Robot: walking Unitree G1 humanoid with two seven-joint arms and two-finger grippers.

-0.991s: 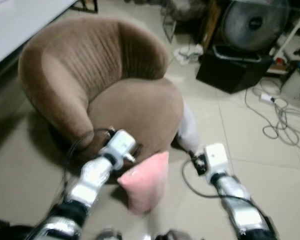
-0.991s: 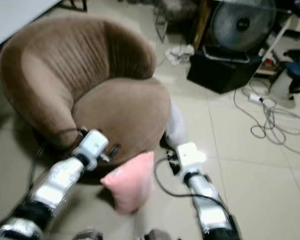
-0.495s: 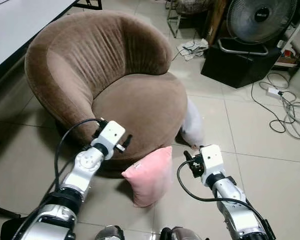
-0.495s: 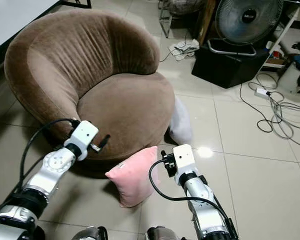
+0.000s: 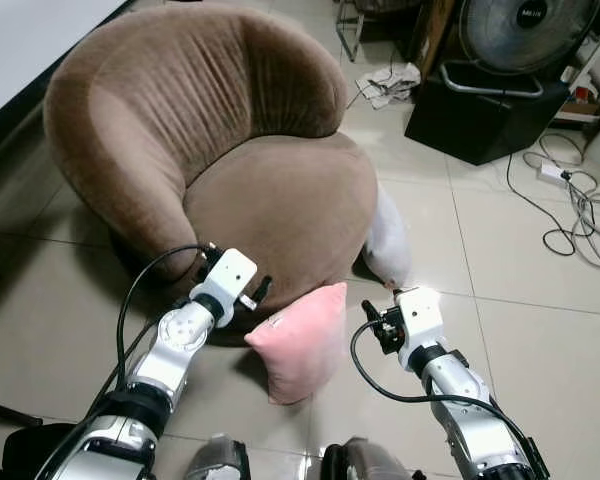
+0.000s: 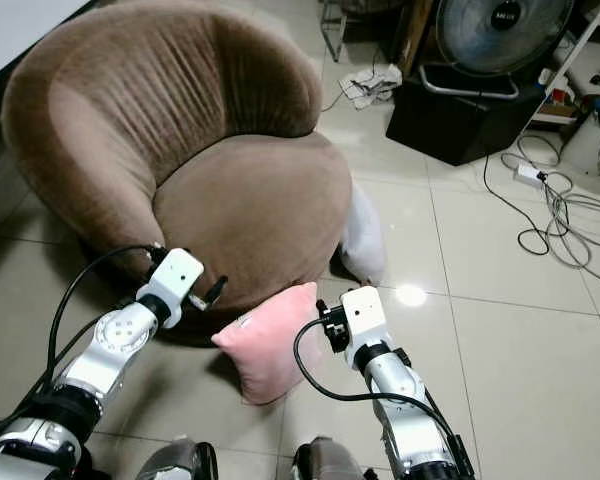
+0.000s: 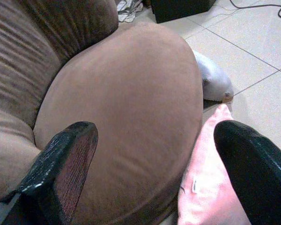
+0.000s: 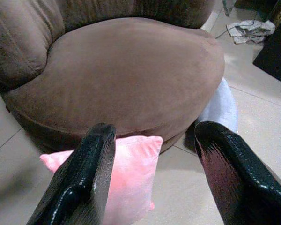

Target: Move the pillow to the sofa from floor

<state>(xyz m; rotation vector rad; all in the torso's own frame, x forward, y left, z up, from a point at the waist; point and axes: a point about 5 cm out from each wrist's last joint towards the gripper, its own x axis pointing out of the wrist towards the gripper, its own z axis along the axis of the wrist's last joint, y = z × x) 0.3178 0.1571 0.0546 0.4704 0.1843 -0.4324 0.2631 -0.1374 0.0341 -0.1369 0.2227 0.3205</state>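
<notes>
Both arms reach forward: left end effector [image 7: 154,173] and right end effector [image 8: 154,176], fingers spread wide and empty, flank the pillow [image 5: 300,340] at the sofa's [image 5: 270,215] 6 o'clock.

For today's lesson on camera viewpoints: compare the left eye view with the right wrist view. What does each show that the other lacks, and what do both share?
Left eye view alone: both silver arms, the left gripper, a fan and floor cables. Right wrist view alone: the right gripper up close, its black fingers open, apart above the pink pillow. Both: the pillow on the floor against the brown sofa, and a white pillow beside it.
</notes>
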